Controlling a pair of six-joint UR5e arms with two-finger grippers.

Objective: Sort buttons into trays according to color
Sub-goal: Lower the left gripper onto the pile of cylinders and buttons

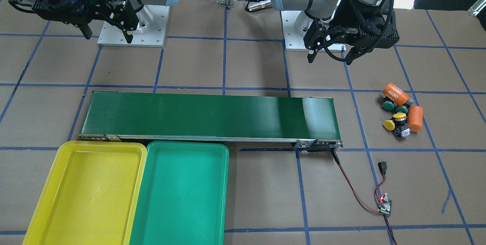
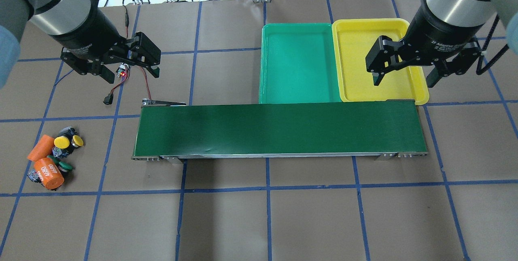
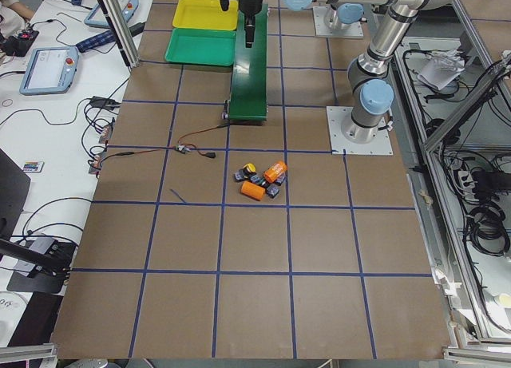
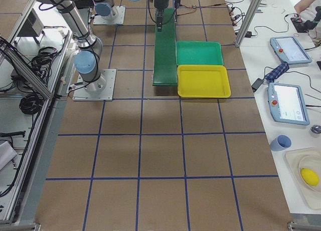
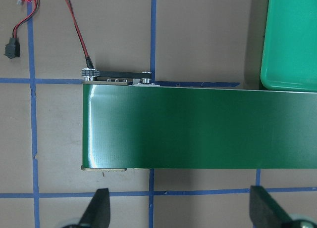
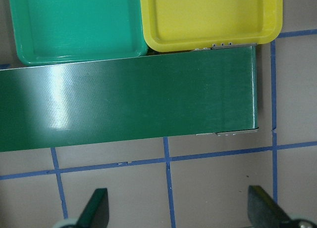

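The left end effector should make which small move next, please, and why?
Probably swing the left end effector, open and hovering near the end of the conveyor, over to the yellow button at the pile's edge. All buttons lie beside the orange cylinders on its side, and both trays are empty.

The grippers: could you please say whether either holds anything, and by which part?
Nothing is held; the left gripper and the right gripper are both open and empty.

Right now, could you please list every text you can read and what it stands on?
"4680", twice, on the orange cylinder.
Right arm's wrist collar: lettering too blurred to read.
Left arm's wrist collar: lettering too blurred to read.
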